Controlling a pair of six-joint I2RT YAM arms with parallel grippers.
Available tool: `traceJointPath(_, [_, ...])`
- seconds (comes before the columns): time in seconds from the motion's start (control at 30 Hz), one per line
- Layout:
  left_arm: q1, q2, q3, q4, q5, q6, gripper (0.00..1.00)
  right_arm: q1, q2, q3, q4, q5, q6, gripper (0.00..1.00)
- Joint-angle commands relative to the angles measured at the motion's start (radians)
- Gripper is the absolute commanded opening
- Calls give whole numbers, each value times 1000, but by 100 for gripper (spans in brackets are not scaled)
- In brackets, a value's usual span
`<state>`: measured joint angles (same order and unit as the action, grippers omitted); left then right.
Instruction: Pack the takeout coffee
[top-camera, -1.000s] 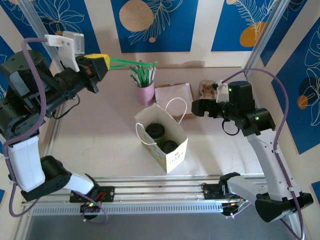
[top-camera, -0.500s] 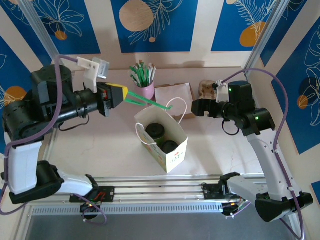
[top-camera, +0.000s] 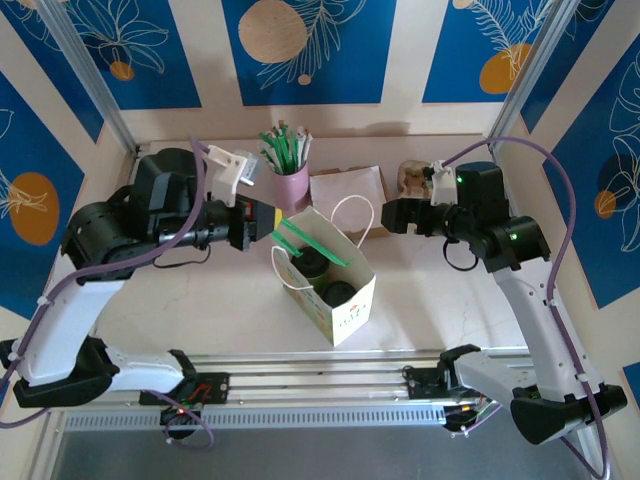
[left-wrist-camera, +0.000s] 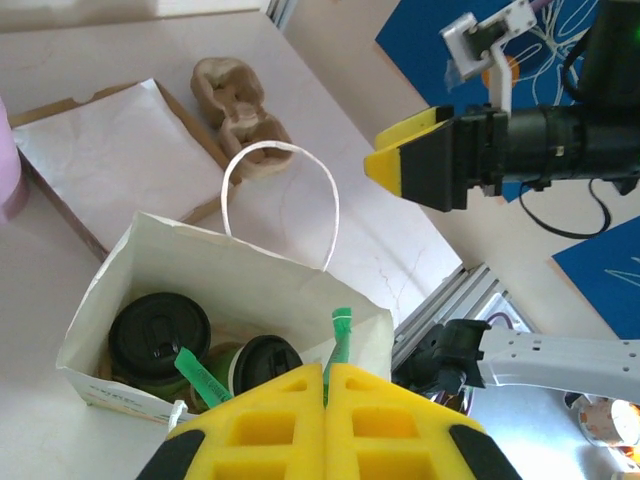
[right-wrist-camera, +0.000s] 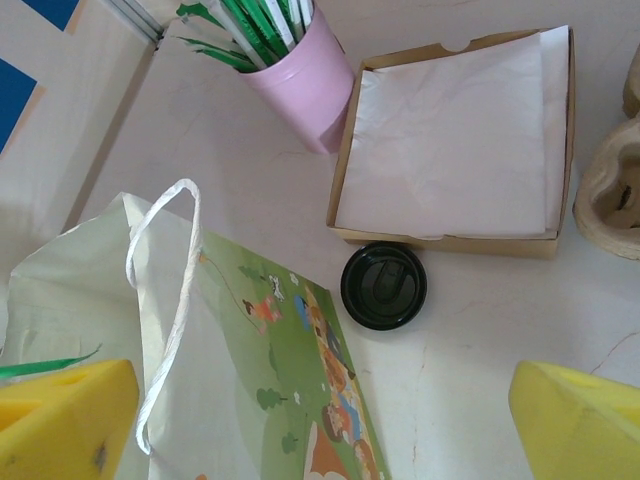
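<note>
My left claw is clamped on green sticks above the paper bag, where the lidded coffee cups stand. My right claw gapes empty just beside it. Released aslant, the sticks may catch the rim and drop outside.

Tally of things on the counter
One paper bag; two black-lidded cups inside it; one loose black lid; one pink cup of sticks too bunched to count; one box of napkins; one pulp carrier; two green sticks over the bag.
</note>
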<state>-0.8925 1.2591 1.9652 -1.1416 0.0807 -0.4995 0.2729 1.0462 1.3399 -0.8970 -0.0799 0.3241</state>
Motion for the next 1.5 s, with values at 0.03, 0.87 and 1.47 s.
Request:
traceJointPath(0.03, [-10,-8,-20,11,-36,1,0,9,-6,-22,15,-29,11,95])
traceJointPath(0.87, [-11,129,-163,55,-117,71,44,29,357,15,120,121,76,94])
traceJointPath(1.47, [-5,-127,-197,106,-435,274,100,77,939,383,98,293,39,90])
